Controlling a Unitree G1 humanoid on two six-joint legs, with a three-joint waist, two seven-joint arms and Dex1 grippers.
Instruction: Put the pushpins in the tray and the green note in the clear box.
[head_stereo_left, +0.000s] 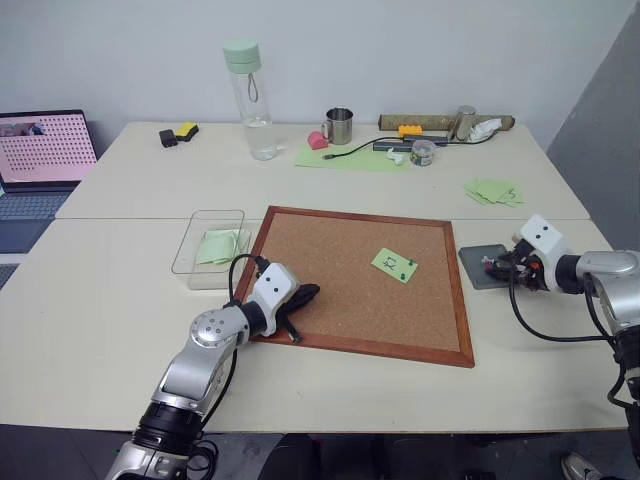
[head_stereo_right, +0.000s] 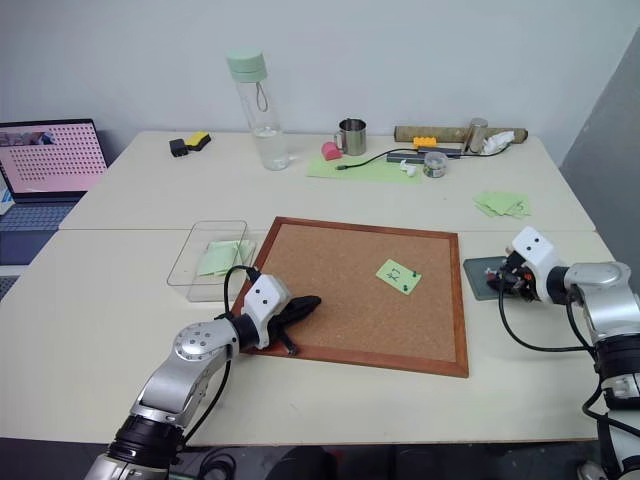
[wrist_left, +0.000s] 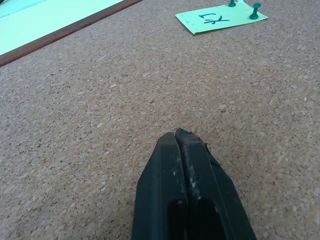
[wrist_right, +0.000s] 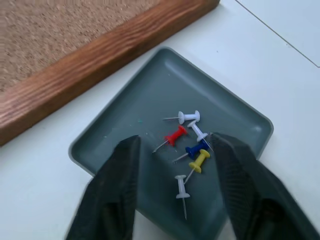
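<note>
- Hovering over the tray (wrist_right: 150, 105), the right gripper (wrist_right: 172, 150) has its two fingers spread apart with nothing between them.
- Lying loose in the tray, between and just past those fingers, are pushpins: a red pin (wrist_right: 175, 136), a blue pin (wrist_right: 194, 149), a yellow pin (wrist_right: 199, 161) and three white ones (wrist_right: 189, 117).
- Tray sits on the table (head_stereo_left: 120, 330), just beside the right edge of the corkboard (head_stereo_left: 340, 300), one side turned toward the wooden frame.
- Left gripper (wrist_left: 178, 136) rests low over the near left part of the corkboard, fingers pressed together, holding nothing.
- Well ahead of it on the cork lies the green note (head_stereo_left: 394, 265) with black handwriting; two green pins (wrist_left: 255, 10) stand in its edge, so it sits fastened to the board.
- Clear box (head_stereo_left: 190, 262) stands on the table just beside the left edge of the corkboard; light-green paper (head_stereo_left: 222, 245) lies inside it.
- Farther back on the right, a loose pile of green notes (head_stereo_left: 494, 190) lies on the table.
- Along the far side stand a bottle (head_stereo_left: 250, 100) and a metal mug (head_stereo_left: 339, 126) by a large green sheet (head_stereo_left: 350, 156).
</note>
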